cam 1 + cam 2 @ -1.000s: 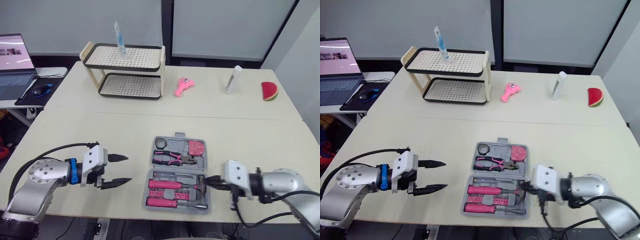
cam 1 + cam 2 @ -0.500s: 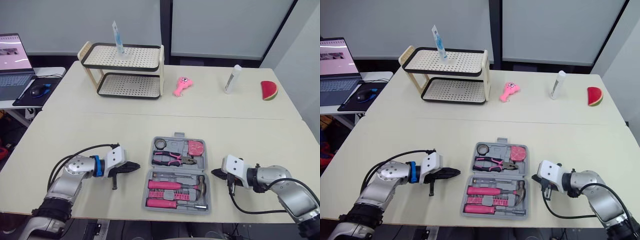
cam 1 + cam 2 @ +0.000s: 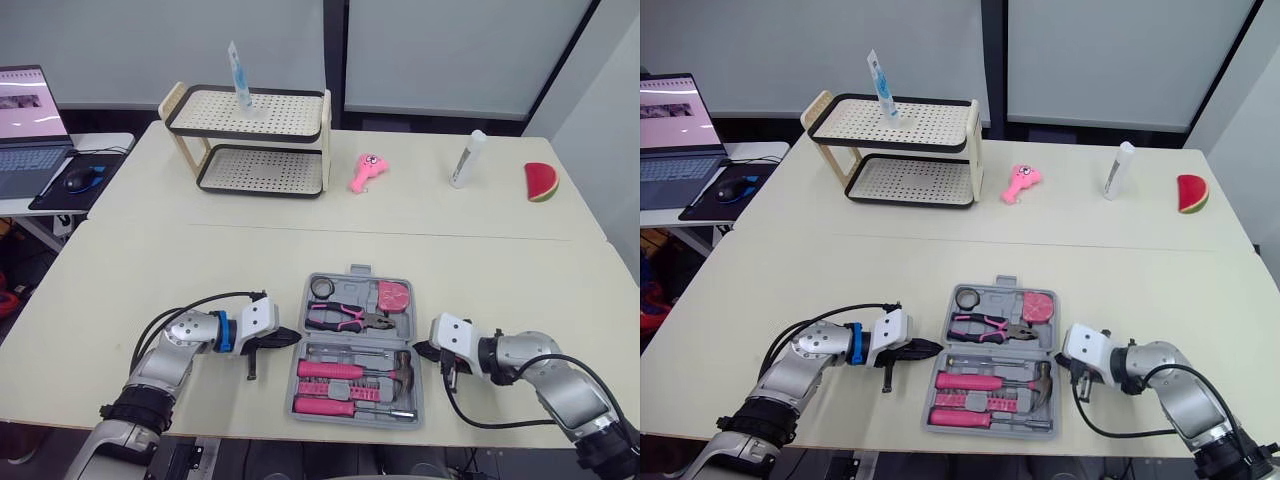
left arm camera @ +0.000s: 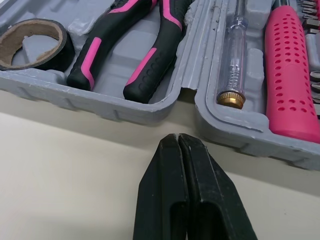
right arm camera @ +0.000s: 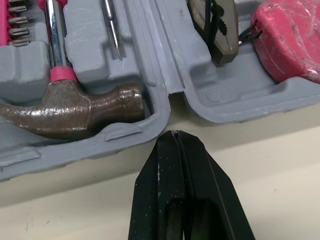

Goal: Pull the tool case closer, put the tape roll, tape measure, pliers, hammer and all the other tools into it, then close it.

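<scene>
The tool case (image 3: 358, 271) lies open by the surface's front edge, pliers (image 4: 135, 50) and hammer (image 5: 75, 110) nested inside. The left gripper (image 4: 177, 137) and right gripper (image 5: 174, 134), both pinched closed, flank its hinge seam, seemingly ready to fold it.

laptop (image 3: 25, 130): we record it cut by the left edge of the head views; its screen is too small to read.
tape roll (image 4: 30, 45): clipped by the left wrist view's edge.
pliers (image 4: 135, 50): we see handles; the head runs out of that view.
hammer (image 5: 75, 110): handle and claw tip cut off in the right wrist view.
tape measure (image 5: 290, 40): partly past the edge.
tool case (image 3: 355, 350): small bits too fine for us to tell.
</scene>
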### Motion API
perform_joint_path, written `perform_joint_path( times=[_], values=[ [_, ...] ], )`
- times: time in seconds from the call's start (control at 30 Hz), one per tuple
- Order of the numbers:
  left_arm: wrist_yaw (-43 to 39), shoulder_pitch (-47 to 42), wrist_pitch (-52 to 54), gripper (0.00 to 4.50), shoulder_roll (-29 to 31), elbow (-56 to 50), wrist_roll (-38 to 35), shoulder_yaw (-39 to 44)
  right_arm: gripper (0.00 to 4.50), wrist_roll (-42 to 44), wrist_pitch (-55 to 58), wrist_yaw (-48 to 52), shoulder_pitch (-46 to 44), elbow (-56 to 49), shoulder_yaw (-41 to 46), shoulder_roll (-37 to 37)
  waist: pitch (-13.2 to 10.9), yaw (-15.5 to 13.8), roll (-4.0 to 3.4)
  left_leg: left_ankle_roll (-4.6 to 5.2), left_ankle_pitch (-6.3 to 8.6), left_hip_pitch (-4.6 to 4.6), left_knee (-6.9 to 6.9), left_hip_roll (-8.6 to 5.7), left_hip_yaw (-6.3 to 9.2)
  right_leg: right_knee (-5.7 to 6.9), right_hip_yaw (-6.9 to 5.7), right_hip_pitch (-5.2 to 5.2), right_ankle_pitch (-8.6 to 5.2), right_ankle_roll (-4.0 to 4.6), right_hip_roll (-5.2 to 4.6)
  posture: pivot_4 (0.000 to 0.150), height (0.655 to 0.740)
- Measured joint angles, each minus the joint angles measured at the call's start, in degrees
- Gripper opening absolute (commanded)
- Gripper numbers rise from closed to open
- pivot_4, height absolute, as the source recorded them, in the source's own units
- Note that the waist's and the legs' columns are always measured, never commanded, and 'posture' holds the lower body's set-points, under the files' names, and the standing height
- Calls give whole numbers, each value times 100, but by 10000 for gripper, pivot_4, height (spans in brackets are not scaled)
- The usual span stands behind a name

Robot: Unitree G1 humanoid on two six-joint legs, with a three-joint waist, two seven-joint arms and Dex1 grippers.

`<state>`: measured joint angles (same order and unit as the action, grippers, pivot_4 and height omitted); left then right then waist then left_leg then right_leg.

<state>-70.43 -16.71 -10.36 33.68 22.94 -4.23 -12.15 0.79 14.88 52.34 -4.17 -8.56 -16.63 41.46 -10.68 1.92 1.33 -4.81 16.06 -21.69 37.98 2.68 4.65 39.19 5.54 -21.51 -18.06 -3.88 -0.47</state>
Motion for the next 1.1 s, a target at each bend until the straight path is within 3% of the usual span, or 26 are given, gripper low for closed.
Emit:
perform_joint_path(
  times=[1.1],
  values=[
    [125, 438, 14, 203, -89, -555, 136, -53, 0, -135, 325, 268, 53, -260, -24, 12, 6, -8, -10, 0, 0, 2, -2, 0, 2, -6, -3, 6, 1, -1, -2, 1500, 7350]
  ],
)
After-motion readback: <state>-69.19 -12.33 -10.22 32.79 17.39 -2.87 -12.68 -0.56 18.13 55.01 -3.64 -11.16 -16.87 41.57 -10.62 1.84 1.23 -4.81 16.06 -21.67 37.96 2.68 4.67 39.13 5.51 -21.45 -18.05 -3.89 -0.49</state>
